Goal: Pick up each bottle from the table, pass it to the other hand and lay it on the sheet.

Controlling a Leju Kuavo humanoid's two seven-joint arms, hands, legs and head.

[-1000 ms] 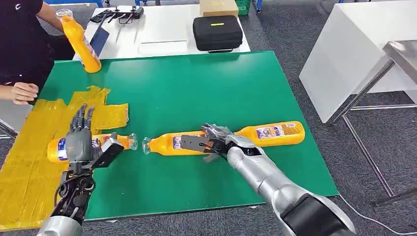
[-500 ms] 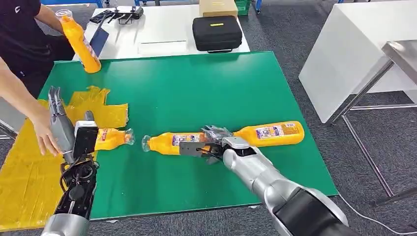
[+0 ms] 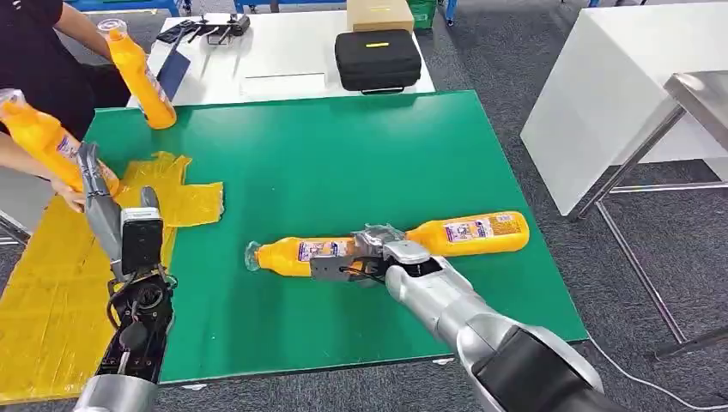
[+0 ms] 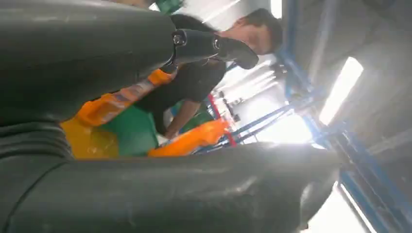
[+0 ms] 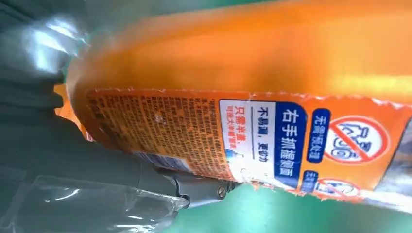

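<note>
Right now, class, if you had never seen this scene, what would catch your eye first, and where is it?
Bright orange bottles on a green table: one bottle lies near the middle with the robot's right hand on it, another bottle lies just beyond. At the far left a person's hand lifts a third bottle above the yellow sheet, beside the raised left hand.

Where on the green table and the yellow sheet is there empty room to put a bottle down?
The yellow sheet is bare below the left hand. The green table is open between the upright bottle and the two lying bottles. It is crowded near the middle, where the right hand grips one lying bottle beside another.
</note>
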